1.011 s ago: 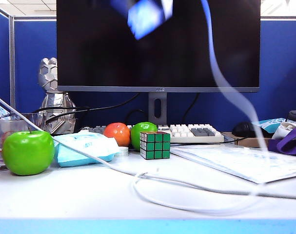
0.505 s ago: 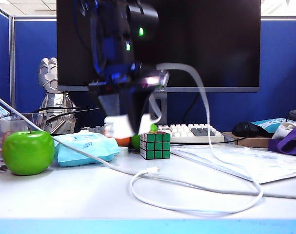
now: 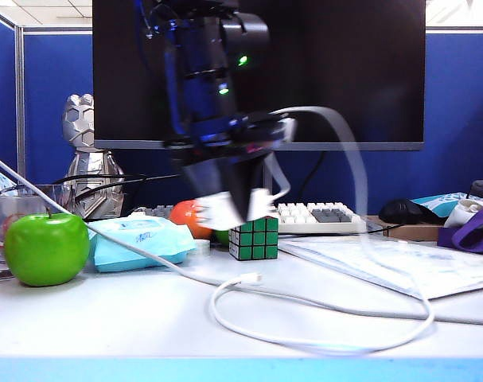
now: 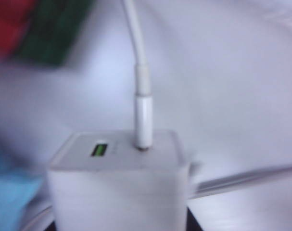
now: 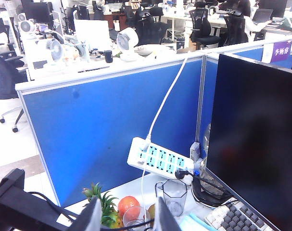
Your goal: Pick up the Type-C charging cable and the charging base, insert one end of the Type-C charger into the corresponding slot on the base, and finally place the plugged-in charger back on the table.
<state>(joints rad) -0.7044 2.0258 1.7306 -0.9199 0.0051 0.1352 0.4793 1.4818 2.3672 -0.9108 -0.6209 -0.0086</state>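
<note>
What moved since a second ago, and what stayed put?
The left gripper came down into view in front of the monitor, holding the charging base with the Type-C charging cable plugged in; the cable's loop settled on the table. The Rubik's cube and green apple stayed put.

place: office | evidence: blue cubicle partitions (image 5: pixel 112 130), monitor (image 3: pixel 344 72), keyboard (image 3: pixel 321 216)

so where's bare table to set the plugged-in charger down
Left claw holds the charging base just above the Rubik's cube. Free table: the front-left patch between the green apple and the Type-C charging cable loop. Crowded: the back row by the cube and keyboard.
</note>
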